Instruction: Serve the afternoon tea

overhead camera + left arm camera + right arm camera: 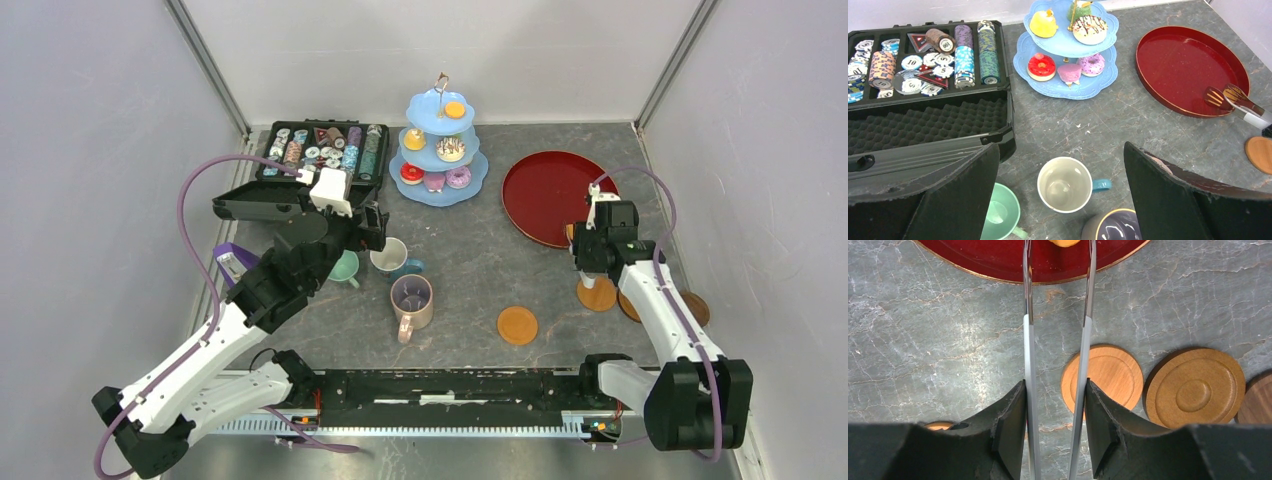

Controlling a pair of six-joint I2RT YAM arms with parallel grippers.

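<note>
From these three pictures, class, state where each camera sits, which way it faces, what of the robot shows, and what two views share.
Top external: above and behind the bases, looking down on the table; left arm and right arm show.
Left wrist: on the left arm, facing forward and down at three-tier stand, black case, red tray; own open fingers below.
Right wrist: facing steeply down at coasters; right gripper clamps the metal tongs.
Shared: both wrist views catch the red tray and tongs.

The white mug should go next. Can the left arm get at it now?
Likely yes: the left tool hangs open over the white mug, nothing between them, though the green mug sits close.
</note>
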